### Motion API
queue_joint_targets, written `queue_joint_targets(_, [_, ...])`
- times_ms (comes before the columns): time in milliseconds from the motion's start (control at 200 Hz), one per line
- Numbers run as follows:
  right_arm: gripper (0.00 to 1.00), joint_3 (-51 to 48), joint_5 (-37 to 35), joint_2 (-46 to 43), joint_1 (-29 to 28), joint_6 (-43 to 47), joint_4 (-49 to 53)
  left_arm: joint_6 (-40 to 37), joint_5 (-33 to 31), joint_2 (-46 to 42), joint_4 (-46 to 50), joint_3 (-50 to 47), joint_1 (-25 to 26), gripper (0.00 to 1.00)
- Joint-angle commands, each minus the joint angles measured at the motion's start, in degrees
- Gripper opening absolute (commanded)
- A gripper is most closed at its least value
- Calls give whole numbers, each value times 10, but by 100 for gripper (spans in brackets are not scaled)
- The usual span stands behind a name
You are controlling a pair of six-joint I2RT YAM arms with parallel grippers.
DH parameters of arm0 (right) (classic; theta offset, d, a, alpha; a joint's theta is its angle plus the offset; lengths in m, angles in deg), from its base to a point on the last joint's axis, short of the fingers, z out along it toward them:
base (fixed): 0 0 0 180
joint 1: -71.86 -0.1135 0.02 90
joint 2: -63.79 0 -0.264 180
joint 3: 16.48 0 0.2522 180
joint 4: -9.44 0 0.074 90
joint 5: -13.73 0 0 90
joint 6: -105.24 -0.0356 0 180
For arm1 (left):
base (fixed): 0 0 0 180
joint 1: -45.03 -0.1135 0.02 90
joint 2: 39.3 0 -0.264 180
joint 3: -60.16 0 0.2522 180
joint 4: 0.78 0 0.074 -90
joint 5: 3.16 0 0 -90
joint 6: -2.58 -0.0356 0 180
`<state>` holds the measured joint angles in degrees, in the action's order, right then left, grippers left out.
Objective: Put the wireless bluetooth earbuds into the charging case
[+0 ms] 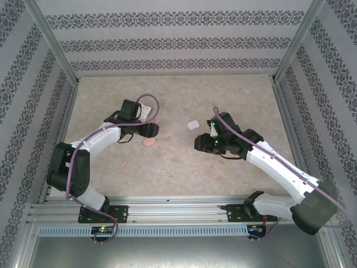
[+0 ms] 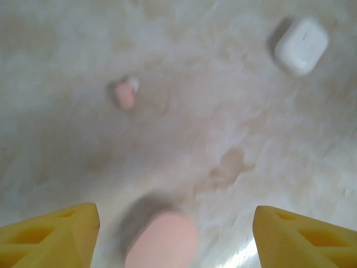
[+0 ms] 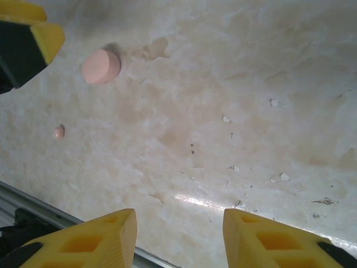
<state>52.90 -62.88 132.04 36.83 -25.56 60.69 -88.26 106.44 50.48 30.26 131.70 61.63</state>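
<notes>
Left wrist: pink earbud (image 2: pixel 125 95) lies tilted, pale tip toward upper right.

Top view: bright, even, diffuse light; you get only faint soft shadows on the beige marbled tabletop (image 1: pixel 178 173). Left wrist view: smeared and soft throughout; rounded pale pink plastic case (image 2: pixel 162 240) at the bottom edge out of focus. Right wrist view: sharp, one white glare streak low on the tabletop.

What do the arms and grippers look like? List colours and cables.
The left arm and right arm: white shells, black joints, a purplish cable looping along each. The left gripper and right gripper: yellow fingers with triangular cut-outs, black backing.
</notes>
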Motion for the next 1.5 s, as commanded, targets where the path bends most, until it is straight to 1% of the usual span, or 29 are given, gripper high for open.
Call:
queue_joint_targets(0, [45,32,-21,26,-19,-10,-13,-149,66,-25,78,-10,-2,71])
queue_joint_targets(50, [45,39,-22,37,-26,-10,-13,-203,74,-25,94,-11,-3,72])
queue_joint_targets(110, [46,47,-20,47,-32,-8,-13,-257,65,-21,113,-7,-3,73])
queue_joint_targets(190, [46,50,-22,52,-37,-9,-13,-309,40,-3,140,7,-2,75])
queue_joint_targets(265, [46,44,-26,49,-41,-12,-13,-339,7,21,166,24,-2,75])
queue_joint_targets(340, [46,35,-29,43,-41,-15,-16,-352,-15,45,192,41,-3,76])
queue_joint_targets(395, [47,27,-32,38,-41,-17,-18,-355,-21,58,201,49,-3,76])
queue_joint_targets(600, [47,22,-37,37,-40,-16,-20,-340,8,94,194,59,-3,76])
queue_joint_targets(759, [47,27,-36,44,-39,-10,-20,-291,36,134,219,89,-3,75])
queue_joint_targets(929, [47,28,-34,47,-38,-6,-18,-200,94,147,226,96,-3,72])
queue_joint_targets(1074, [47,25,-34,45,-38,-5,-16,-95,153,123,204,73,0,72])
queue_joint_targets(1154, [48,23,-35,41,-37,-6,-16,-35,172,100,185,52,7,72])
queue_joint_targets(1244, [48,20,-34,41,-38,-7,-20,25,189,67,148,23,29,72])
queue_joint_targets(1349, [48,21,-32,49,-39,-14,-26,98,218,35,80,-10,58,71])
queue_joint_targets(1434, [48,27,-36,61,-44,-17,-25,128,239,15,44,-25,74,71])
queue_joint_targets(1494, [48,38,-48,75,-53,-14,-19,125,220,-2,52,-26,74,71])
